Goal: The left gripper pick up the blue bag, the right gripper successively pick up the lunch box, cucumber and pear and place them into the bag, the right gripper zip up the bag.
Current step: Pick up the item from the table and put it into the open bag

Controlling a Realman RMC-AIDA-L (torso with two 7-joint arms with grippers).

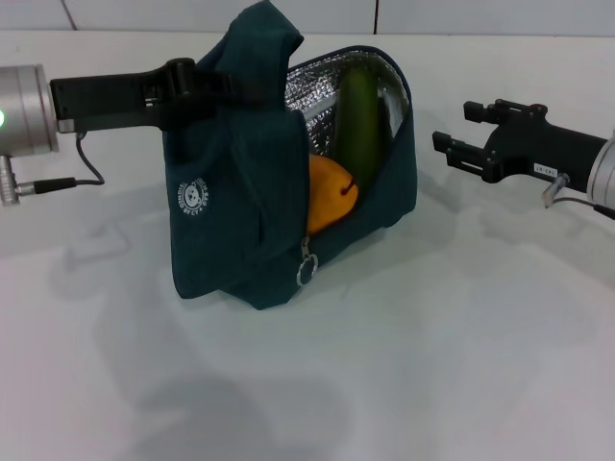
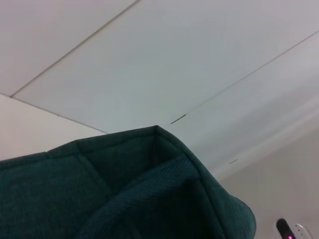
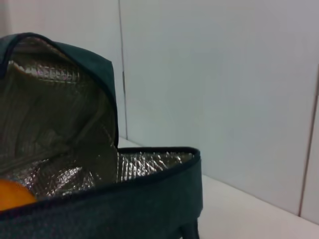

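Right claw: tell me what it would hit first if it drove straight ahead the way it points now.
Most likely the blue bag. The right claw, open and empty, points at the bag's open side, about level with the cucumber. Depth is unclear, so it might enter the mouth instead.

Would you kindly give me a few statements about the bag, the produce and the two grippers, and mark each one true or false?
1. The left gripper holds the blue bag by its handle. True.
2. The pear lies on the table beside the bag. False: it sits inside the bag's opening.
3. The cucumber stands inside the bag above the pear. True.
4. The right gripper grips the zip pull. False: it is open, apart from the bag.
5. The bag is zipped shut. False: its foil lining shows.
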